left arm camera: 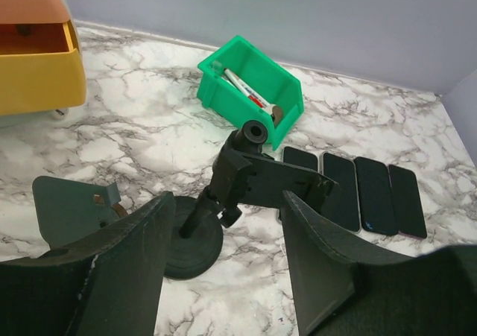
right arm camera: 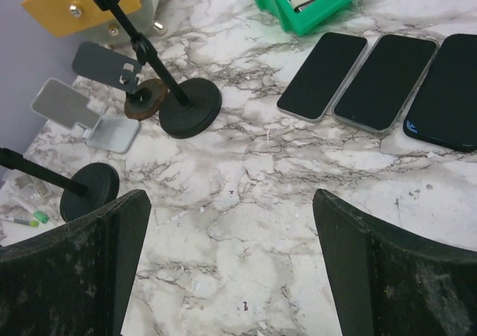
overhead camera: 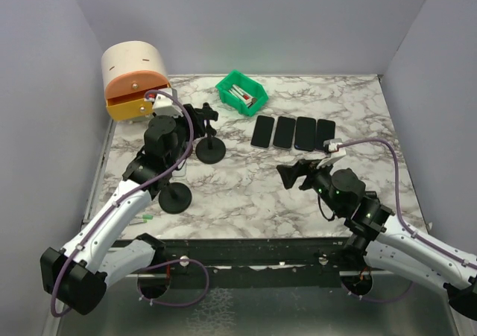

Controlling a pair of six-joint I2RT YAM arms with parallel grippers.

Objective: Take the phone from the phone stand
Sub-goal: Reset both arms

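Note:
The black phone stand [left arm camera: 192, 241] stands on a round base, and its clamp arm [left arm camera: 262, 178] carries no phone. In the top view this phone stand [overhead camera: 211, 150] is at centre left. Several dark phones lie flat in a row [overhead camera: 284, 132] to its right; the nearest phone [left arm camera: 341, 191] also shows in the left wrist view. My left gripper [left arm camera: 227, 202] is open just short of the clamp, with nothing between its fingers. My right gripper [right arm camera: 231, 198] is open over bare marble, below the phone row [right arm camera: 323, 75], and sits at centre right in the top view [overhead camera: 292, 173].
A second black stand base [overhead camera: 176, 198] sits near the left arm. A green bin [overhead camera: 241, 92] with pens is at the back. An orange and tan drawer box [overhead camera: 134, 79] fills the back left corner. Grey plate stands [right arm camera: 108, 66] lie at the left.

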